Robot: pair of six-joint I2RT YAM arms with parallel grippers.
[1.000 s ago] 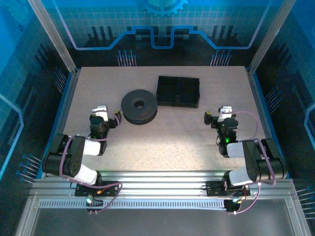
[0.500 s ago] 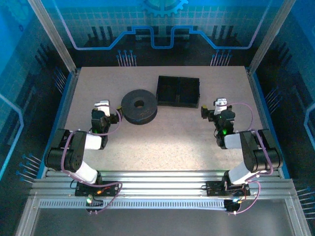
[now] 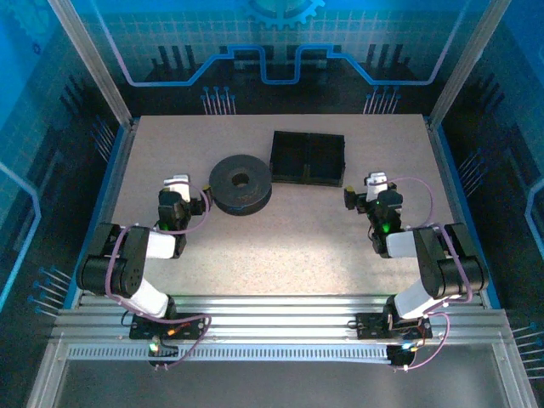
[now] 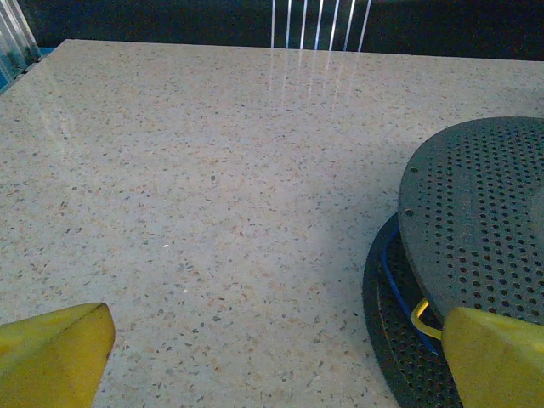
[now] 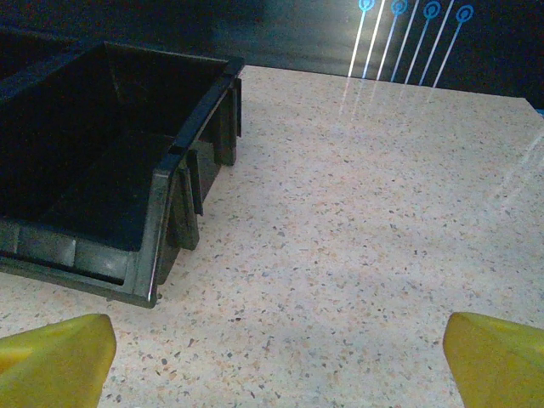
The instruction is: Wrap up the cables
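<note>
While low, left claw (image 4: 274, 361), right claw (image 5: 276, 361): agape.

A pale speckled table (image 3: 289, 238) sits boxed in by glowing blue patterned walls (image 3: 357, 34) and slanted metal posts (image 3: 89, 59) — ribbed aluminium rails (image 3: 280, 310) line its near edge.

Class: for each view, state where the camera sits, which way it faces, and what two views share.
Top external: above and behind the arms, looking down on the table; both arms, left pincer and right pincer show.
Left wrist: low over the table, facing the spool with blue cable; yellow fingers show.
Right wrist: low, facing the bin; yellow fingers show.
Shared: spool in top external and left wrist; bin in top external and right wrist.
</note>
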